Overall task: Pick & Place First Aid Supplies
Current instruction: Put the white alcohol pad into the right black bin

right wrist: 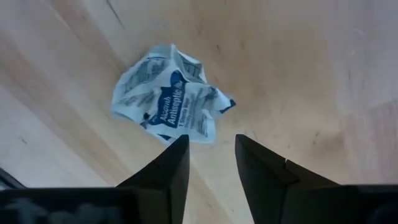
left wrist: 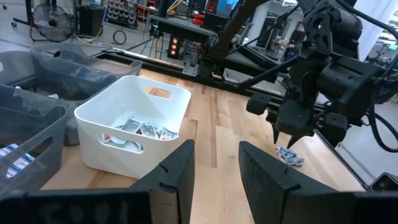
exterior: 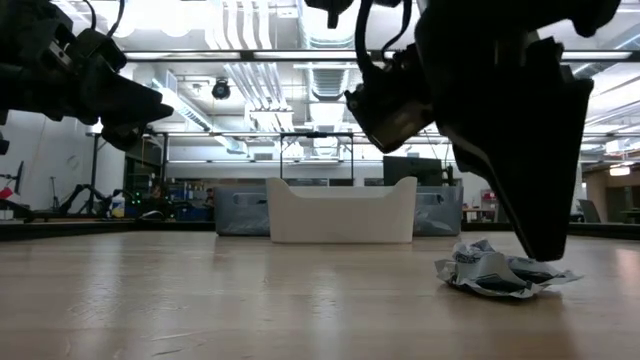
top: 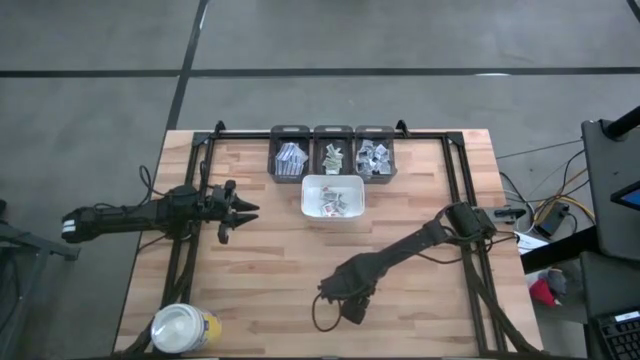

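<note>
A crumpled white packet with blue print (right wrist: 171, 99), one of the first aid supplies, lies on the wooden table near its front edge (exterior: 500, 272). My right gripper (right wrist: 211, 149) points down at it, open; the packet lies just off its fingertips, not between them. In the high view that gripper (top: 348, 303) hides the packet. More packets (left wrist: 143, 129) lie in the white tray (top: 333, 179). My left gripper (left wrist: 214, 162) hovers open above the table's left side (top: 240, 210), holding nothing. My right gripper points down, and one dark fingertip (exterior: 545, 250) stands at the right part of the crumpled packet (exterior: 530, 275). Whether it touches the paper, I cannot tell. The packet lies flat on the table.
Three grey bins (top: 332, 155) with more packets stand in a row at the far edge, behind the tray. A yellow jar with a white lid (top: 185, 328) stands at the near left corner. A black frame (top: 455, 190) runs along the table's sides.
</note>
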`<control>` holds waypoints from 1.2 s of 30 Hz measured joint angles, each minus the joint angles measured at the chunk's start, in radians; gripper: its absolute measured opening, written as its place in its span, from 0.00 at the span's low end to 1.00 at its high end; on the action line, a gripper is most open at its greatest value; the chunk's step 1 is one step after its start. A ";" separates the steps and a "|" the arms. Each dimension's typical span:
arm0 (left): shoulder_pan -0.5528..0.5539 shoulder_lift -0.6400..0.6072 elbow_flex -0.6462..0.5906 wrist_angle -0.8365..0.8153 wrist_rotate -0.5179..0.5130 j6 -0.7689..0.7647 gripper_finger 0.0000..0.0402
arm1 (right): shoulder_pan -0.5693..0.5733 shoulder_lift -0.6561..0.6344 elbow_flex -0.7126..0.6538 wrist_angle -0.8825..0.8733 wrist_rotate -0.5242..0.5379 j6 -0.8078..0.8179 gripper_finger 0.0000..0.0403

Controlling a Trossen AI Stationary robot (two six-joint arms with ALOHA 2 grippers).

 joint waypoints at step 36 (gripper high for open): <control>0.000 0.000 0.000 0.000 0.000 0.002 0.30 | 0.003 0.000 -0.054 0.061 -0.001 0.114 0.02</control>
